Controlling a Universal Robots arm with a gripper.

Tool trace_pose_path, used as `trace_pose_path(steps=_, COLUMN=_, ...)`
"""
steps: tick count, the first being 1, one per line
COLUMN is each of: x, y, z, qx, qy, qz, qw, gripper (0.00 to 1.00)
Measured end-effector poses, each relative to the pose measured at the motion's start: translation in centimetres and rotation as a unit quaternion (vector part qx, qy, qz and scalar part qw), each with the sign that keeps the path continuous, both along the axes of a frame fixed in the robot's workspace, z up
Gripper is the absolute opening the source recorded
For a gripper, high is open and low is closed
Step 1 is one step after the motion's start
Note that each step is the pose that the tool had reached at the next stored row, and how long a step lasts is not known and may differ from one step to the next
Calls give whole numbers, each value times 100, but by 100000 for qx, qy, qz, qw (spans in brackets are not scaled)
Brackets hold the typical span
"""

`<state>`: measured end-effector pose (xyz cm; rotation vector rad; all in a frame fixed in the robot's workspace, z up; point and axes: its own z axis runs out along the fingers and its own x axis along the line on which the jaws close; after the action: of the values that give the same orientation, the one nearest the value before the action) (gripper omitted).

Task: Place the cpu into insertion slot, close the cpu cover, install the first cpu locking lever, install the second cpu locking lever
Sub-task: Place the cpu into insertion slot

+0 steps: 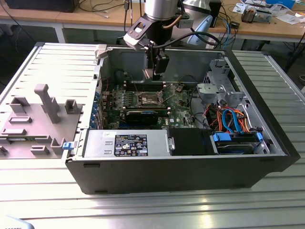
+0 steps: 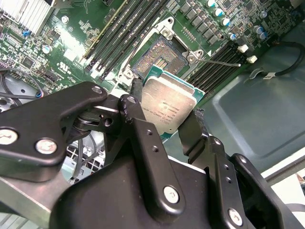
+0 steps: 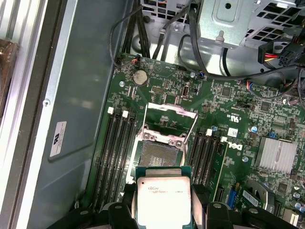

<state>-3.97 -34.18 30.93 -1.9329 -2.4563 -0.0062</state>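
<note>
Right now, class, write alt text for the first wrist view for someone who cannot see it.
The gripper clamps the cpu between its jaws, near the empty insertion slot on the motherboard; the cpu cover stands open.

We see the cpu [image 3: 163, 200], a flat silvery square edged in green, pinched by the gripper [image 2: 167, 100] above the board, near the insertion slot [image 3: 159, 155]. That dark, silver-rimmed socket lies bare, and the cpu cover [image 3: 171, 109] stands swung open.
</note>
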Motion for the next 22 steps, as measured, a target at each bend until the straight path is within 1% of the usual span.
trace_pose_path(steps=6, x=0, y=0, z=-4, qx=6, qy=-3, qz=-127, qw=100000, gripper=55)
trace_pose_path(steps=9, x=0, y=0, z=-8, qx=-3, qy=0, qz=-514, qw=99999, gripper=55)
trace_pose_path(steps=12, x=0, y=0, z=-13, qx=-40, qy=0, qz=-1468, qw=99989, gripper=55)
trace_pose_path(steps=16, x=0, y=0, z=-19, qx=-40, qy=1, qz=-3115, qw=99951, gripper=55)
trace_pose_path(steps=22, x=0, y=0, z=-22, qx=-42, qy=2, qz=-3665, qw=99933, gripper=55)
